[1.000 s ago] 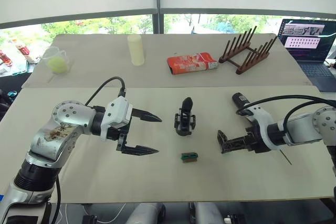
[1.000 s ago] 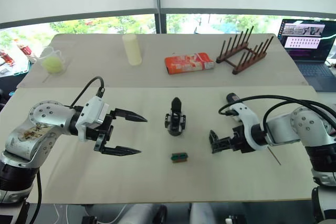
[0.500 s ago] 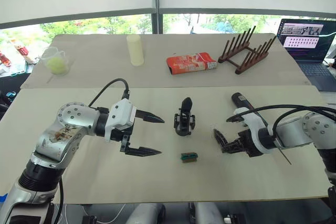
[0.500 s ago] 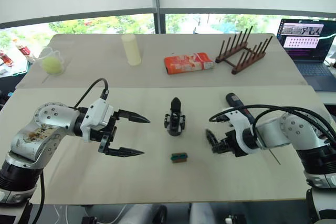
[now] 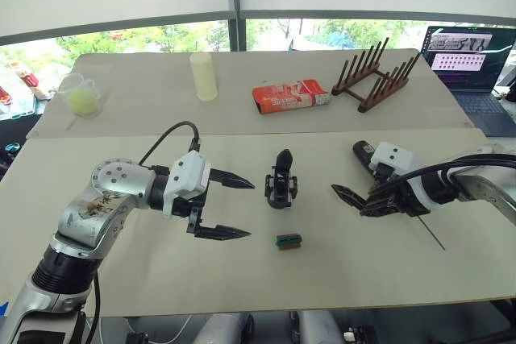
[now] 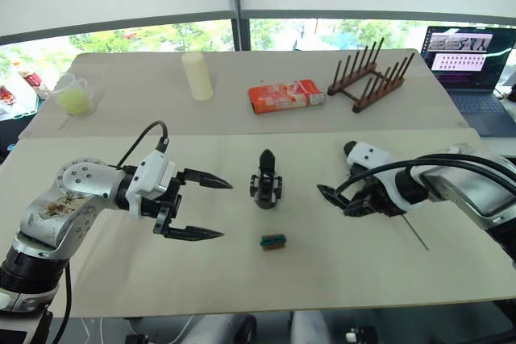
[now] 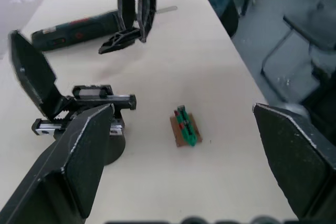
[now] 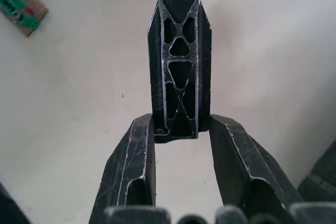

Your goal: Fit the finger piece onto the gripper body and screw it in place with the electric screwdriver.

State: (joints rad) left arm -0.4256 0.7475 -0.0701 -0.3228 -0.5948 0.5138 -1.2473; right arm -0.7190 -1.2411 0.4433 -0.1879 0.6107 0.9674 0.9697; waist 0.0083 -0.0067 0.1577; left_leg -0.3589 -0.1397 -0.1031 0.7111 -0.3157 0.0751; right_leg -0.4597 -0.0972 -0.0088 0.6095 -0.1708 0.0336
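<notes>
The gripper body (image 5: 281, 184) stands upright mid-table with one pointed finger sticking up. My right gripper (image 5: 372, 205) is shut on the finger piece (image 8: 178, 61), whose base sits between the pads and whose pointed tip (image 5: 339, 192) aims at the gripper body, low over the table. Behind my right wrist lies the electric screwdriver (image 7: 73, 27), partly hidden, its thin bit (image 5: 432, 235) pointing toward the front edge. My left gripper (image 5: 242, 209) hovers open to the left of the gripper body.
A small green-and-brown block (image 5: 289, 240) lies in front of the gripper body. On the far table are a wooden rack (image 5: 375, 78), a red packet (image 5: 294, 96), a pale cylinder (image 5: 204, 76) and a plastic cup (image 5: 81, 94). A laptop (image 5: 468, 62) sits far right.
My right gripper has closed on the finger piece and turned its wrist, so the piece now points toward the gripper body. The left gripper has edged slightly closer to the body.
</notes>
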